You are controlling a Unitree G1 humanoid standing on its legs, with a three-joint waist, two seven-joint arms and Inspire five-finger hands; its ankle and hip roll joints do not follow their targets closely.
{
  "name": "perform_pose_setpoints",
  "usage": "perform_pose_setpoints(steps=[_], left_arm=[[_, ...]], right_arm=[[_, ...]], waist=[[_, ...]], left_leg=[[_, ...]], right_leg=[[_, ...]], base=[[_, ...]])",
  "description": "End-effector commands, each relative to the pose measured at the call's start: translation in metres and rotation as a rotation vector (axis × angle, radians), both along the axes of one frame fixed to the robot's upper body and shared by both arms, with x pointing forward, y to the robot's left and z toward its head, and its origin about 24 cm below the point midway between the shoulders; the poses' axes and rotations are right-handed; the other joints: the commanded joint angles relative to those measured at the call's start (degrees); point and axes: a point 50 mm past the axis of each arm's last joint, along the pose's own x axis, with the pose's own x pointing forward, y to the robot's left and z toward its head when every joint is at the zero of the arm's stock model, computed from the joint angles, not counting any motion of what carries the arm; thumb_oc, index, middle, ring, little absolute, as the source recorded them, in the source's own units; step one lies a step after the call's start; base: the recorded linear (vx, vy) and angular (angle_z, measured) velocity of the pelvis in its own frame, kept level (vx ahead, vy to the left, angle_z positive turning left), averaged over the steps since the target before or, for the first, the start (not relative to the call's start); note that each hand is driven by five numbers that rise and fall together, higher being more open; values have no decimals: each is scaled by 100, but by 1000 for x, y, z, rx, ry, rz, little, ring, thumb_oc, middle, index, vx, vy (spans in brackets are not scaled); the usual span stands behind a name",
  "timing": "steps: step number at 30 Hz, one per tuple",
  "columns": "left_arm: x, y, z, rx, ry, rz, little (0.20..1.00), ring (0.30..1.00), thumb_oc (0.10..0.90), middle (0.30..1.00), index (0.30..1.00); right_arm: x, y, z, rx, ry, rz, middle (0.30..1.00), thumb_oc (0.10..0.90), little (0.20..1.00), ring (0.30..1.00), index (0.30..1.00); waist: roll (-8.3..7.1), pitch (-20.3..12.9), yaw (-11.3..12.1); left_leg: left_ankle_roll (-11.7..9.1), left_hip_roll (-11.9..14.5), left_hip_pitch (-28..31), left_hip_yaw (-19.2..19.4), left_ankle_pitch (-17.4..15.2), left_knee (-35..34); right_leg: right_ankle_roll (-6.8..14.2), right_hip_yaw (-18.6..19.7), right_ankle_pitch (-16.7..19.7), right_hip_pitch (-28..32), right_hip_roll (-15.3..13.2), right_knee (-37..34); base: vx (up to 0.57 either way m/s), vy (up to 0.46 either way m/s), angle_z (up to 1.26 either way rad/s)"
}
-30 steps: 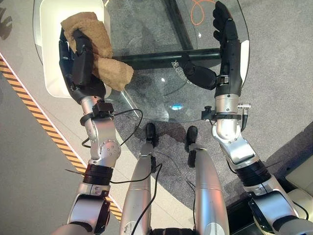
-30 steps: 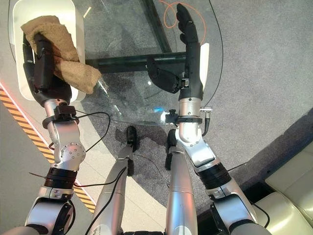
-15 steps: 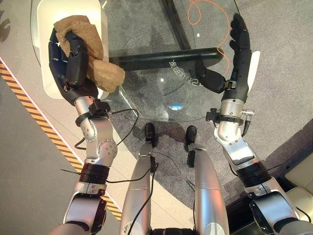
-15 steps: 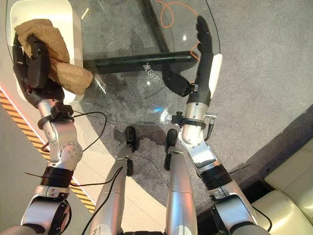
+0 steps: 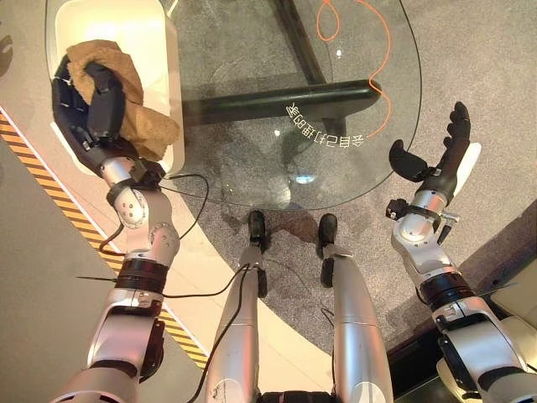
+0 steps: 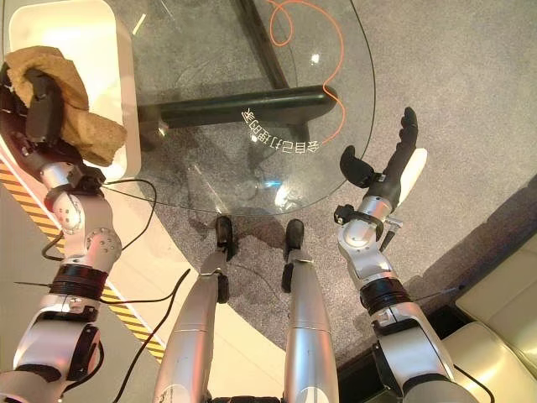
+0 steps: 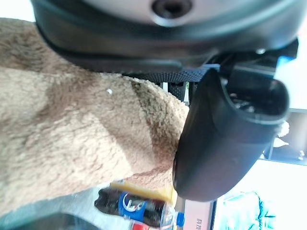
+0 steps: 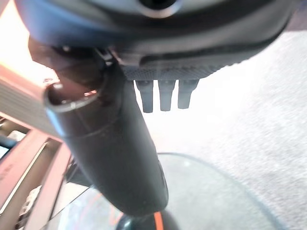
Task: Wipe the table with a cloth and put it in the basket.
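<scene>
While my left hand [image 5: 88, 105] has its fingers and thumb curled round the brown cloth [image 5: 126, 92], I read this as the last leg of the job: the cloth is off the counter [image 5: 252, 101] and bunched in the hand right over the white basket [image 5: 159, 38], which sits on the glass counter, at its left end. In the left wrist view the thumb presses into the fuzzy fabric, so the grip looks firm. One end of the cloth hangs down over the basket's near wall; I cannot tell whether it already touches the rim.

My right hand [image 5: 440, 155] is off to the right of the counter, beyond its edge, fingers straight and thumb spread, holding nothing. It hangs over the grey carpet [image 5: 470, 50] and plays no part here.

The glass looks bare apart from glare, an orange line on the glass itself and what shows through it: the dark crossbar [image 5: 277, 96] of its frame. I cannot judge from here how clean the surface is, but I take the wiping as finished. What is left, as I see it, is to let go of the cloth so that it drops wholly inside the basket, with no corner draped over the wall.
</scene>
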Motion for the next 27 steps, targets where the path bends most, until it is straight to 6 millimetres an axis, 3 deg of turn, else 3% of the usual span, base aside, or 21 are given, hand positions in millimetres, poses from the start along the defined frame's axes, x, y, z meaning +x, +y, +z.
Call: perform_pose_setpoints(steps=[1, 7, 16, 27], left_arm=[[-27, 26, 86, 117, -331, 189, 200, 300, 100, 300, 300], [-24, 39, 107, 150, -277, 266, 200, 300, 100, 300, 300], [-18, 47, 117, 208, -179, 363, 200, 300, 100, 300, 300], [-9, 56, 114, 253, -34, 450, 200, 300, 100, 300, 300]], right_arm=[[-4, -25, 23, 21, -132, -86, 900, 800, 900, 900, 900], [-11, -56, -10, 65, -15, -164, 900, 800, 900, 900, 900], [-20, -73, -35, 116, 85, -212, 900, 800, 900, 900, 900], [-28, -83, -57, 122, 223, -265, 900, 800, 900, 900, 900]], waist=[[70, -163, -19], [73, -163, -50], [24, -163, -85], [1, -163, -141]], left_leg=[[164, -251, 146, 233, -751, 432], [191, -206, 84, 246, -808, 514], [205, -184, 60, 250, -851, 575], [203, -150, 64, 281, -851, 596]], right_leg=[[99, -148, -147, 364, 311, -508], [92, -136, -180, 319, 338, -454], [92, -131, -156, 323, 361, -470], [85, -119, -143, 318, 386, -459]], base=[[0, 0, 0], [0, 0, 0], [-1, -2, 2], [0, 0, 0]])
